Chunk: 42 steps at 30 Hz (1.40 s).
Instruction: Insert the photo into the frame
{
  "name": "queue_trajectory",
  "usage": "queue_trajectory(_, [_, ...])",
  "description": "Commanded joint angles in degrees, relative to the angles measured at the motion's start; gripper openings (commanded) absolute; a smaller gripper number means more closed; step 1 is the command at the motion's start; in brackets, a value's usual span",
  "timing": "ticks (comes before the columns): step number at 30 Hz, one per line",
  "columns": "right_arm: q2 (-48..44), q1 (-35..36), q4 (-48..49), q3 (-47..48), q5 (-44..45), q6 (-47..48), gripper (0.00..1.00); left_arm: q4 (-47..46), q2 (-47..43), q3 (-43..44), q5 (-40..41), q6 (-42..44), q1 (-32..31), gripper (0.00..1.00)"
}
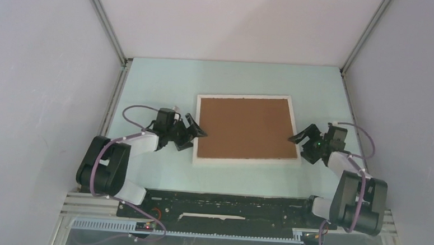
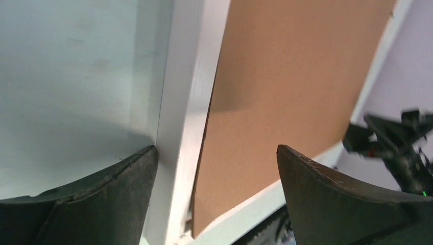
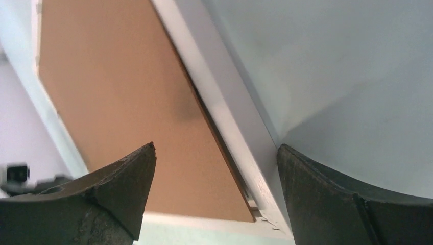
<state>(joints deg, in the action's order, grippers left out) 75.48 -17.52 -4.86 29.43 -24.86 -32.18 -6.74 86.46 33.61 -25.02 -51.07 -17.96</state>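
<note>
The frame [image 1: 246, 159] lies flat in the middle of the table, a plain brown backing board [image 1: 243, 128] filling its white rim. The photo is hidden. My left gripper [image 1: 194, 131] is open at the frame's left side. In the left wrist view its jaws [image 2: 216, 148] straddle the white rim [image 2: 181, 102] and the board's edge [image 2: 286, 71]. My right gripper [image 1: 299, 139] is open at the right side. Its jaws [image 3: 216, 146] likewise straddle the rim [image 3: 224, 107] and the board [image 3: 117, 87]. Neither gripper holds anything.
Pale grey walls with metal corner posts [image 1: 105, 24] enclose the pale green table [image 1: 161, 80] on three sides. A black rail [image 1: 221, 207] with the arm bases runs along the near edge. Bare table surrounds the frame.
</note>
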Motion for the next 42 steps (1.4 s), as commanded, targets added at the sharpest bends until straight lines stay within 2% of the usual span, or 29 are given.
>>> queue_trajectory(1, [-5.3, 9.1, -3.9, -5.0, -5.0, -7.3, 0.94, 15.7, -8.6, 0.6, 10.9, 6.1, 4.0, 0.95])
queue_trajectory(5, [-5.0, 10.7, -2.3, -5.8, -4.2, -4.8, 0.93, 18.5, -19.2, -6.6, 11.2, 3.2, 3.6, 0.94])
queue_trajectory(8, [-2.8, 9.4, -1.4, -5.1, -7.5, -1.0, 0.89, 20.2, -26.4, -11.6, 12.2, 1.5, 3.5, 0.90])
queue_trajectory(11, [-0.3, 9.9, 0.4, -4.4, -11.8, 0.5, 0.83, 22.2, -31.1, -12.9, 15.9, 0.9, 3.9, 0.88])
queue_trajectory(13, [0.8, 11.0, -1.1, -3.5, -12.5, 1.7, 0.80, 21.2, -32.2, -13.0, 15.6, 0.5, 4.6, 0.83])
queue_trajectory(16, [1.1, 11.6, -2.6, -3.2, -12.7, 3.3, 0.77, 20.5, -30.0, -12.1, 14.6, 0.3, 5.2, 0.75])
queue_trajectory(20, [1.7, 11.7, -3.0, -2.9, -13.3, 3.9, 0.69, 17.1, -27.5, -12.7, 13.3, -0.6, 6.0, 0.74])
queue_trajectory(23, [2.0, 12.1, -2.7, -2.8, -13.7, 3.8, 0.65, 12.9, -26.0, -13.1, 10.4, -2.0, 8.4, 0.87])
queue_trajectory(25, [2.0, 12.2, -2.6, -2.8, -13.7, 3.8, 0.64, 10.2, -25.3, -13.8, 8.9, -3.1, 10.5, 0.90])
queue_trajectory(30, [2.5, 12.3, -2.4, -2.5, -14.1, 4.0, 0.60, 5.0, -21.5, -14.2, 6.3, -3.9, 14.6, 0.83])
queue_trajectory(37, [2.7, 12.8, -2.4, -2.3, -14.1, 4.3, 0.57, 2.9, -17.1, -13.3, 6.8, -3.1, 15.0, 0.78])
queue_trajectory(42, [2.7, 13.2, -2.6, -2.3, -13.9, 4.4, 0.56, 1.7, -14.8, -14.1, 7.9, -2.8, 16.7, 0.69])
